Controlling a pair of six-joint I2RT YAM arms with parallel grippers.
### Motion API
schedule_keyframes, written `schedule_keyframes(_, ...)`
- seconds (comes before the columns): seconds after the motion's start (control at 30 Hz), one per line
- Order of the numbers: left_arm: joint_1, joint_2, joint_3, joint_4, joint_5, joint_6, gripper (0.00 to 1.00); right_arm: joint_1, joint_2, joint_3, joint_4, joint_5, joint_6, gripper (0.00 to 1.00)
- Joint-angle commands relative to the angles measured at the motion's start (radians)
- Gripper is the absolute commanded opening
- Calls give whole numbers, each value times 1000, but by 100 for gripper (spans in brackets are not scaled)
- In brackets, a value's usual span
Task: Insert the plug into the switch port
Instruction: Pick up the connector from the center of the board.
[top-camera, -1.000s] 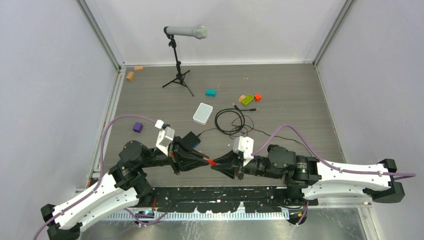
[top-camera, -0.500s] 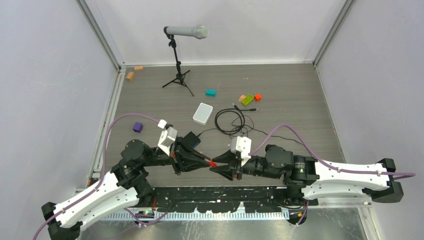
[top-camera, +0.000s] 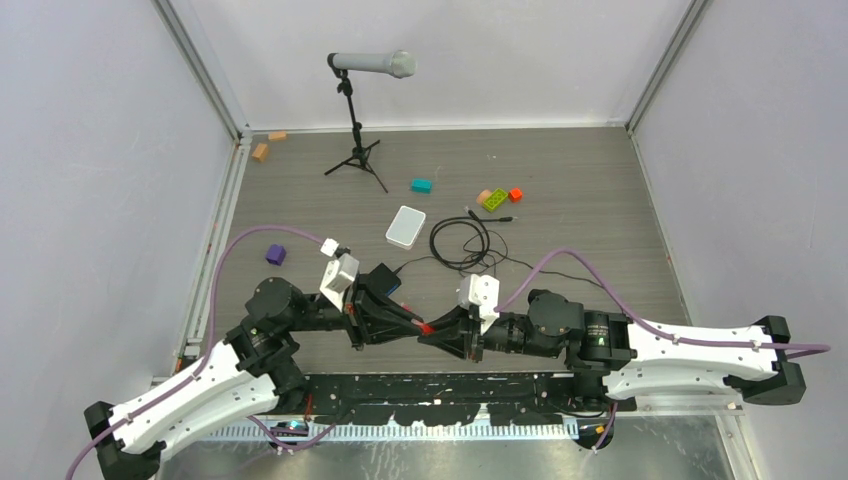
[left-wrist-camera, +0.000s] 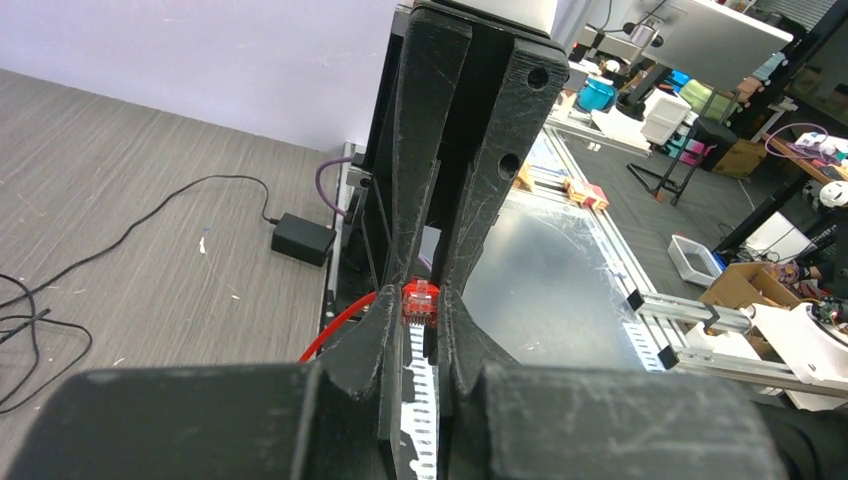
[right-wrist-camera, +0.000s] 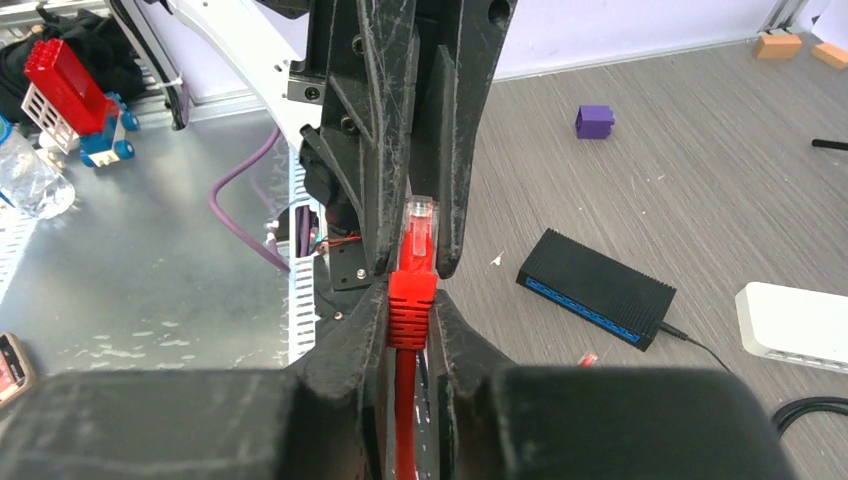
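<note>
**Plug (right-wrist-camera: 419, 222) pinched between 2 grippers, off the table**

Plug: clear tip, red boot behind it. It sits in the air near the front edge of the table (top-camera: 580, 200), where the 2 arms meet nose to nose. Not in any socket.

Left gripper (left-wrist-camera: 418, 315): jaws pressed close, pinching the plug at its tip end. In the left wrist view the red-and-clear body is wedged between the 2 fingertips.

Right gripper (right-wrist-camera: 411, 300): comes in from the opposite side. Its fingers sit tight on both sides of the red boot, with no gap visible. The clear tip sticks out past them, into the slot between the left gripper's fingers.

Red cable (right-wrist-camera: 402, 420): runs back from the boot between the right fingers. A loop of it shows beside the left fingers in the left wrist view.

Switch (right-wrist-camera: 600, 280): flat black box lying on the table, apart from the plug. From above it is partly hidden under the left wrist.

Switch port (right-wrist-camera: 590, 303): somewhere along the blue edge; single sockets too small to make out.

Nearby:
- White box (right-wrist-camera: 795, 318), past the switch
- Purple block (right-wrist-camera: 594, 121), further out
- Coil of black cable (top-camera: 462, 243), mid-table
</note>
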Motion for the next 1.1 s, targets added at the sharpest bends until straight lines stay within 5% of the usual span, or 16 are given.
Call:
schedule_keyframes(0.0, -2, -18, 8, 56, 21, 7, 0, 1, -16, 47, 35, -7, -4, 5)
schedule_keyframes(0.07, -2, -28, 6, 42, 5, 13, 13, 1, -17, 48, 26, 7, -3, 2)
schedule_keyframes(0.13, -2, -44, -1, 20, -43, 18, 47, 1, -11, 53, 5, 58, -1, 1)
schedule_keyframes(0.2, -2, -64, -5, -30, -114, 27, 69, 1, 5, 79, -91, 146, -23, 0)
schedule_keyframes(0.3, 0, -84, 14, -182, -297, 41, 82, 1, 35, 119, -210, 291, -67, 0)
schedule_keyframes(0.47, 23, -30, 52, -370, -528, 38, 81, 0, 122, 190, -384, 462, -124, 0)
schedule_keyframes(0.7, 50, -47, 4, -130, -231, 80, 80, 1, 119, 151, -281, 253, -76, 0)
schedule_keyframes(1.07, 49, -118, -61, 58, 20, 63, 73, 0, -6, 95, -98, -15, -13, 1)
